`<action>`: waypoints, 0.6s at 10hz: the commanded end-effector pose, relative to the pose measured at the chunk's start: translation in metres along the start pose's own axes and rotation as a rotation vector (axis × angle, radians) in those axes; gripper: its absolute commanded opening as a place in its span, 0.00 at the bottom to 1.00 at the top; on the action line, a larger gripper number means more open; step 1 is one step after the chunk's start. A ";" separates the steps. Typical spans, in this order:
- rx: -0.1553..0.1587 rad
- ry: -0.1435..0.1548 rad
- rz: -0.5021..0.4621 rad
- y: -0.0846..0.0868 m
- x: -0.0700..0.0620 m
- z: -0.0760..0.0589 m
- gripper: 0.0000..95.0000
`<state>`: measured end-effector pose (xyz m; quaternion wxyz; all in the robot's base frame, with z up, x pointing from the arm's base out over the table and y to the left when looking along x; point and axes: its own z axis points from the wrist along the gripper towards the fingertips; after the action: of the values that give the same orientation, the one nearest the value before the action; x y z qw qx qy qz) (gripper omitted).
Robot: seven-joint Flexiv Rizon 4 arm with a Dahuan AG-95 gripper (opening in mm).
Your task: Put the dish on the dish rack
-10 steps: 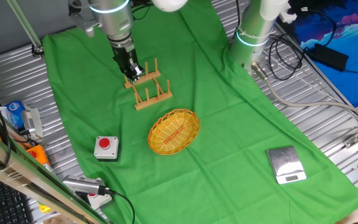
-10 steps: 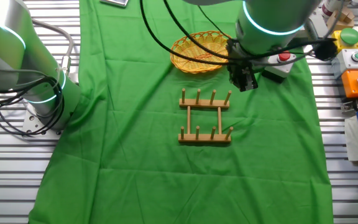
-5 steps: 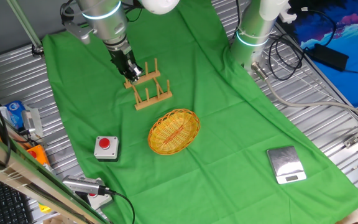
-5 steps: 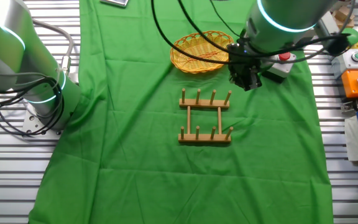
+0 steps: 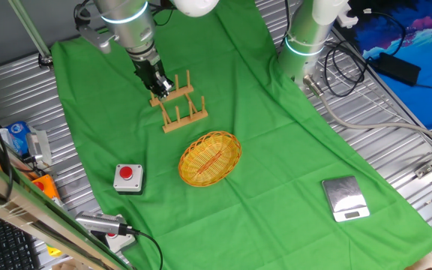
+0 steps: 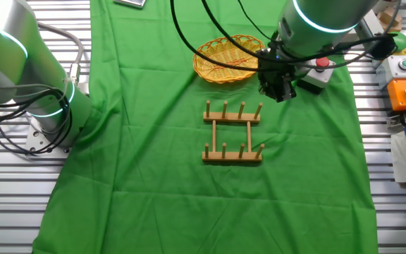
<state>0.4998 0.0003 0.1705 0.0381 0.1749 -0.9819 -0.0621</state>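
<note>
Wicker was seen in the dish (image 5: pixel 210 157), which lay flat and empty on the green cloth (image 5: pixel 276 150) of the desk (image 5: pixel 403 157), with its reddish streaks showing at the centre. The dish rack (image 5: pixel 179 100) stood near it, apart from it, and every slot between its upright pegs was empty; in the other fixed view the dish (image 6: pixel 230 58) lay beyond the dish rack (image 6: pixel 233 132), not touching it. The claw (image 5: pixel 160 87) was held at the end of the rack farthest from the dish, and in the other fixed view the claw (image 6: pixel 275 90) hung well above the cloth beside the rack's corner peg. Nothing was held in it; how far its fingers stood apart could not be told. A red push button (image 5: pixel 128 178) and a small silver scale (image 5: pixel 345 199) rested on the cloth, well apart from the dish. Compared with half a second before, the claw was found in the same place, and the dish and the rack were left where they had been.
</note>
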 end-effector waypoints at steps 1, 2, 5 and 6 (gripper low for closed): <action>0.003 0.003 -0.001 0.000 0.000 0.000 0.00; 0.005 0.007 -0.002 0.000 0.000 0.000 0.00; -0.008 0.054 -0.005 0.000 0.000 0.000 0.00; -0.012 0.063 -0.016 0.002 -0.001 -0.002 0.00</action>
<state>0.4987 0.0021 0.1720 0.0562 0.1799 -0.9803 -0.0596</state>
